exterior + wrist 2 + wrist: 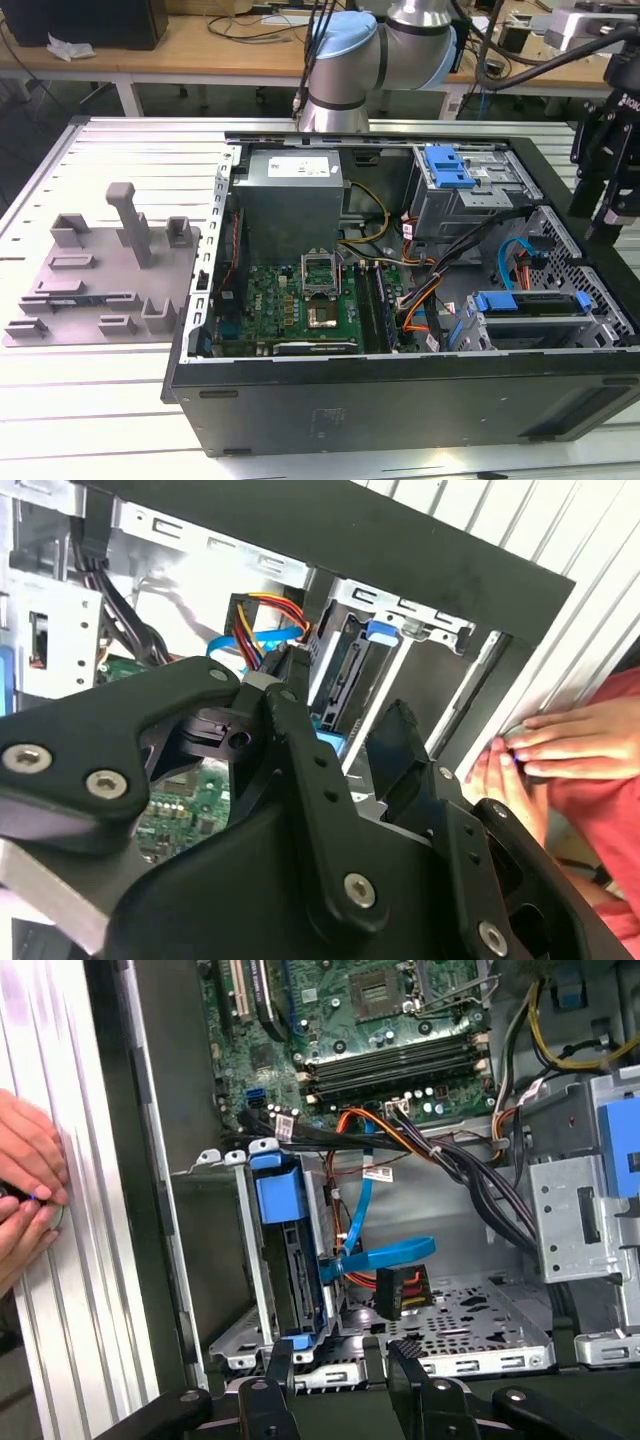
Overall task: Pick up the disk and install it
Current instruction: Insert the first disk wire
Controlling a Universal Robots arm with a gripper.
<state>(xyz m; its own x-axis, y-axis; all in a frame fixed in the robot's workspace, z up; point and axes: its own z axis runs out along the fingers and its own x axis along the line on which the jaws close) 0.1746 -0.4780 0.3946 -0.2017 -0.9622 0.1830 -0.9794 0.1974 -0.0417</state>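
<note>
Your fingers [278,1365] are spread, gripping nothing; disk [290,1260] stands on edge inside drive cage [248,1250], just beyond them.

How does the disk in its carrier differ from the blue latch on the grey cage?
The disk stands on edge inside a drive bay; the blue latch lies flat atop the grey cage. The disk sits nearer the open gripper. Both show bright blue plastic.
</note>
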